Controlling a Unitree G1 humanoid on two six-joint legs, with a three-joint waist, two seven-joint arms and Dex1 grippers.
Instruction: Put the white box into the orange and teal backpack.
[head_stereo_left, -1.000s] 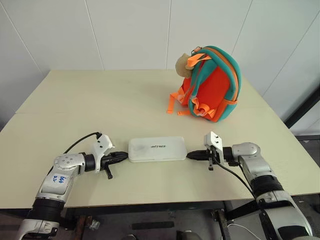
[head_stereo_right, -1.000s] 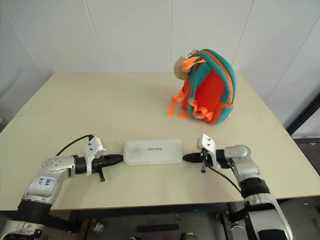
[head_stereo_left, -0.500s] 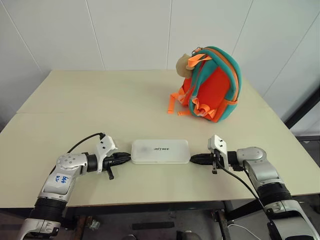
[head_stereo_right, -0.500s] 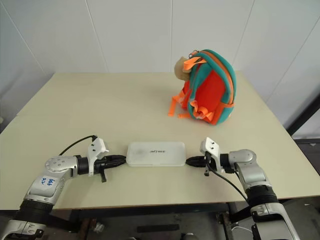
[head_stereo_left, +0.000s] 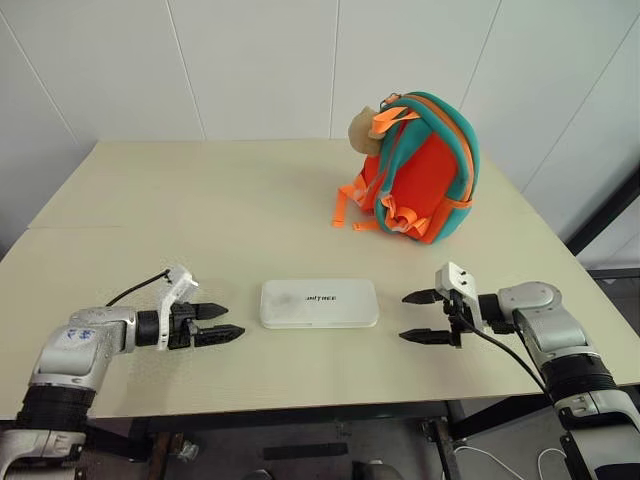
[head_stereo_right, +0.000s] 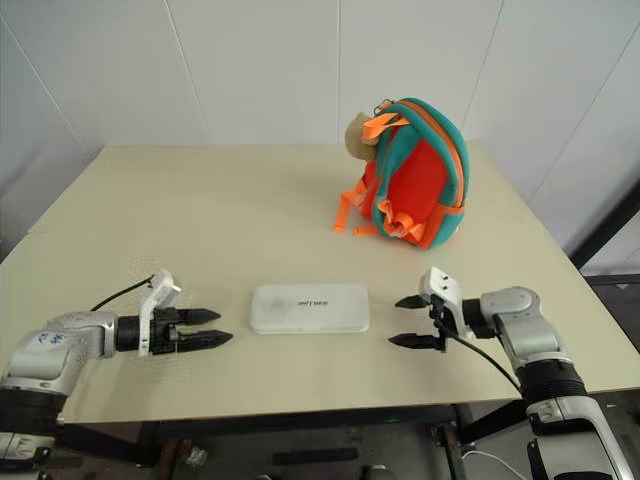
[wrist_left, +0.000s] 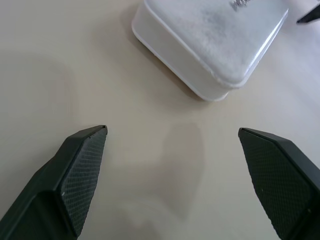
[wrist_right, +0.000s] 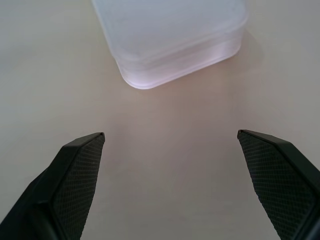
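**White box flat on the table, a spread claw off each short end**

The white box (head_stereo_left: 319, 302) lies flat near the front edge of the table (head_stereo_left: 200, 200), long side across. It is a smooth, hard-looking rectangular case with rounded corners, a slightly frosted lid and small dark lettering on top. The wrist views show a seam running round its side between lid and base. It is shut, and nothing rests on it.

At its nine o'clock, the left gripper (head_stereo_left: 218, 323) points at the box's short end with its two black fingers spread wide, close to the box but apart from it. At its three o'clock, the right gripper (head_stereo_left: 420, 316) faces the other short end, fingers likewise spread and holding nothing. The finger pads (wrist_left: 82, 172) carry a fine cross-hatched texture.

At about one o'clock from the box, well apart, the orange and teal backpack (head_stereo_left: 425, 170) stands upright on the table. It is soft and padded, its orange body edged with teal trim, its orange straps trailing onto the tabletop. A tan plush charm (head_stereo_left: 364, 131) hangs near its top. Whether its opening is unzipped cannot be told.

The tabletop is plain, matte and pale beige.
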